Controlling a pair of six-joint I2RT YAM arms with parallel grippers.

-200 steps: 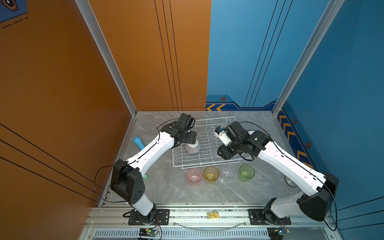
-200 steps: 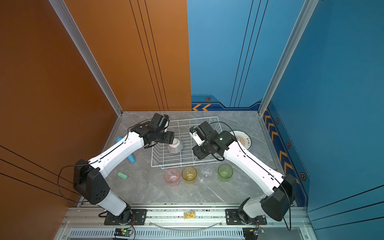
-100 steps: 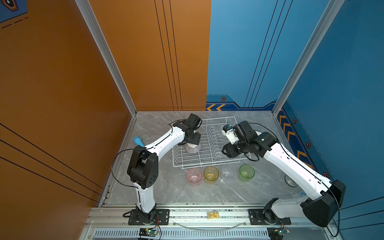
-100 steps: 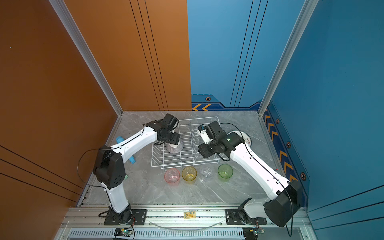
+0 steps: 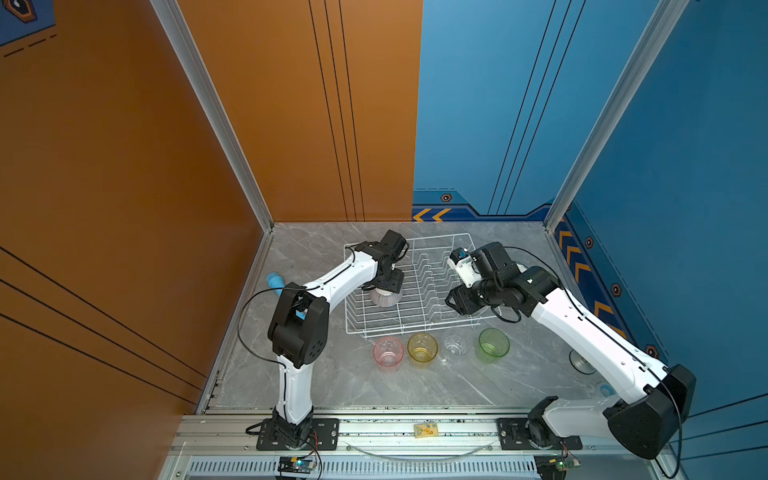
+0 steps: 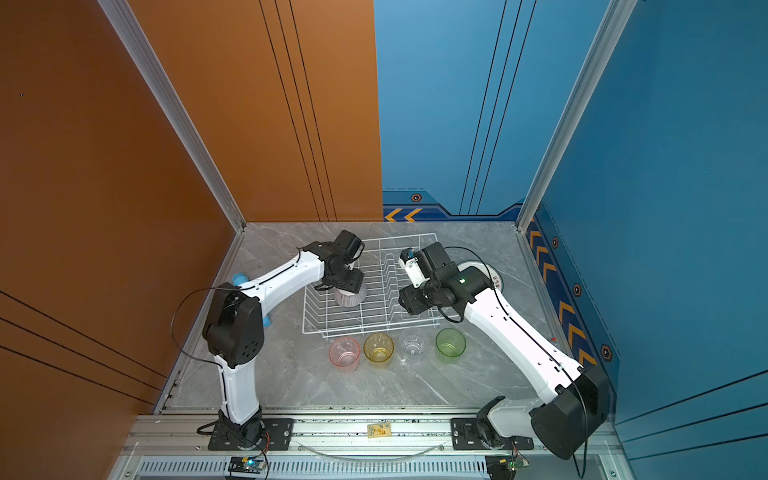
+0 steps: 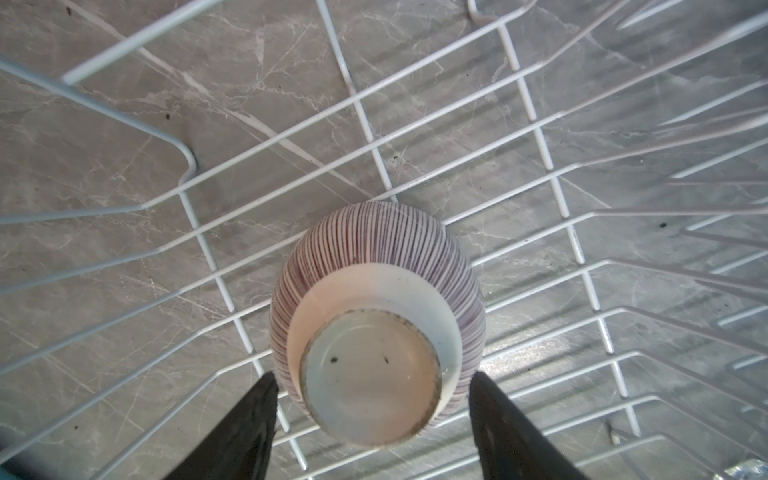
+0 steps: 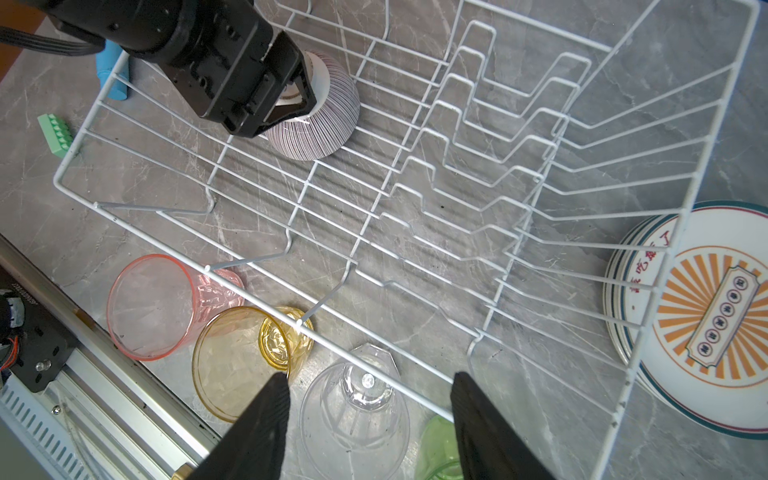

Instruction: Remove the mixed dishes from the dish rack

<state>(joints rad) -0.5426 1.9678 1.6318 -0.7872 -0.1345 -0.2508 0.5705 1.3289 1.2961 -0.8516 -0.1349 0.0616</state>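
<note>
One striped bowl (image 7: 374, 266) upturned in dish rack (image 5: 432, 289): glazed, likely slippery, breakable. Left hand (image 7: 372, 378) straddles wall near foot, best hold; grip uncertain. Right hand (image 8: 369, 376) spread, empty.

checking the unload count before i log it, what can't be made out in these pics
- Plate stack: how many plates. The right wrist view's edge and dish rack wires cut it; in a top view the right arm covers most.
- Left gripper and striped bowl: touching or just apart, unclear in the left wrist view.
- Green tumbler: cut by the right wrist view's edge.
</note>
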